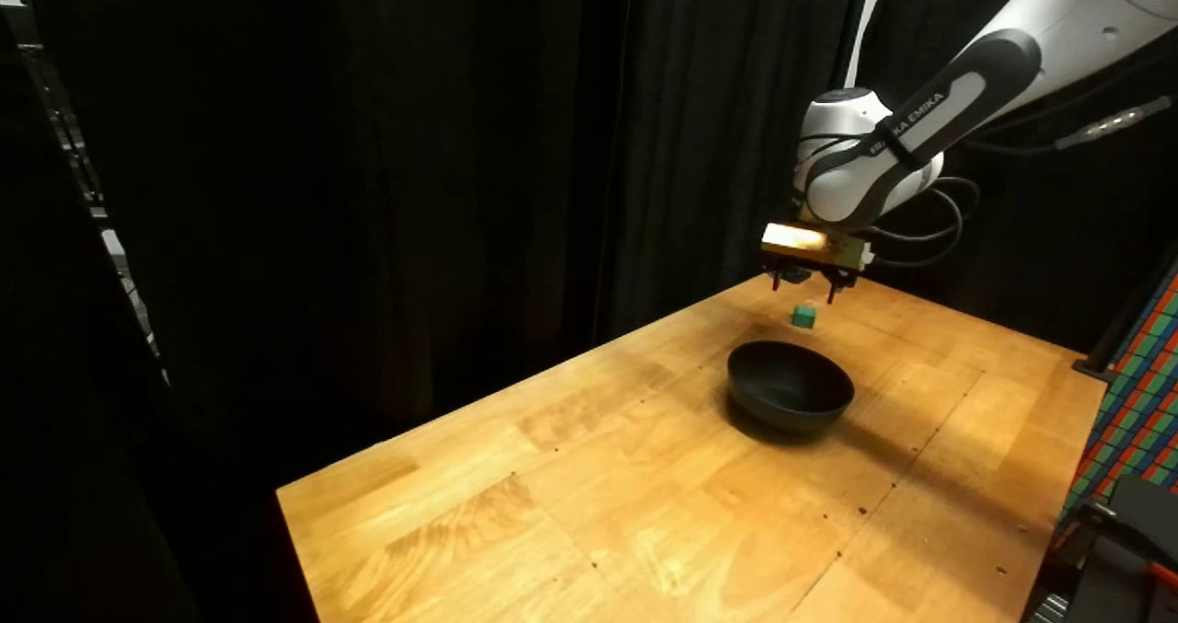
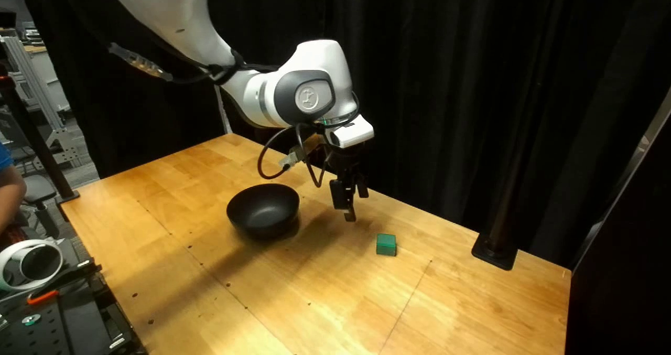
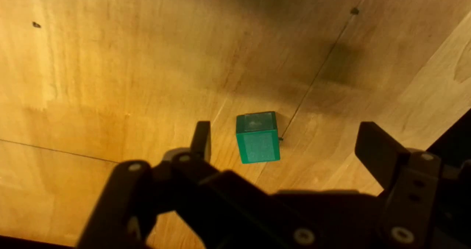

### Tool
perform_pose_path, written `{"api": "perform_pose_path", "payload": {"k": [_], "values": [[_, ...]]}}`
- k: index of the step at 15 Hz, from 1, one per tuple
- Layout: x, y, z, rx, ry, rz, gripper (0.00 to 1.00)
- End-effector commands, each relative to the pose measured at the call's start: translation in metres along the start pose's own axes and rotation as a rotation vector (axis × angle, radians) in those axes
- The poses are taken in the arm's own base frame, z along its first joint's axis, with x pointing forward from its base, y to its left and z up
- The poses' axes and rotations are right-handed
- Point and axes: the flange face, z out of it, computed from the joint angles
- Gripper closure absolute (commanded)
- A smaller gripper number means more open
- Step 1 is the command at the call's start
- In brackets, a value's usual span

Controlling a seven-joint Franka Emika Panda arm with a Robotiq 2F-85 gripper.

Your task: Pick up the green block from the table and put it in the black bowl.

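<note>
Can see 1 small green cube-shaped block point(image 3: 258, 142) resting on the broad light-brown wooden table point(image 1: 598, 503), outside the round matte black bowl point(image 1: 790, 388) and apart from it. In both exterior views, can find the bowl standing mouth upward on the wood.

Above the table, can see 1 black 2-fingered gripper point(image 1: 803, 294) pointing down from the white and dark-grey robot arm point(image 2: 257, 92). From the wrist view, can read its jaws as released and parted widely. There, can see the block framed between the 2 dark fingers point(image 3: 379, 153), nearer the finger on that view's left, yet lying lower, on the wood, apart from both. Can count 2 faces of the block, 1 brighter green and 1 darker. Just beside it, can trace a thin dark seam point(image 3: 319, 70) in the wood.

In an exterior view, can see a soft shadow point(image 2: 230, 266) stretching past the bowl, and a black square-based post point(image 2: 495, 247) standing near the table's edge. At the opposite side of that frame, can make out part of a person's bare arm point(image 2: 10, 190). Behind the table, in both exterior views, can see black curtains point(image 1: 368, 190).
</note>
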Motion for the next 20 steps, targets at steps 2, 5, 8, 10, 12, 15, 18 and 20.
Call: {"api": "perform_pose_path", "payload": {"k": [2, 5, 8, 10, 12, 15, 18, 20], "values": [[0.014, -0.012, 0.011, -0.022, -0.004, 0.047, 0.00], [0.019, -0.022, 0.018, -0.028, -0.001, 0.063, 0.00], [0.019, -0.022, 0.042, -0.059, -0.013, 0.053, 0.00], [0.018, -0.019, 0.056, -0.076, -0.019, 0.046, 0.00], [0.019, -0.016, 0.070, -0.077, -0.018, 0.049, 0.00], [0.028, -0.013, 0.082, -0.070, 0.004, 0.069, 0.00], [0.037, -0.010, 0.089, -0.067, 0.040, 0.074, 0.25], [0.042, -0.008, 0.091, -0.062, 0.050, 0.078, 0.42]]}}
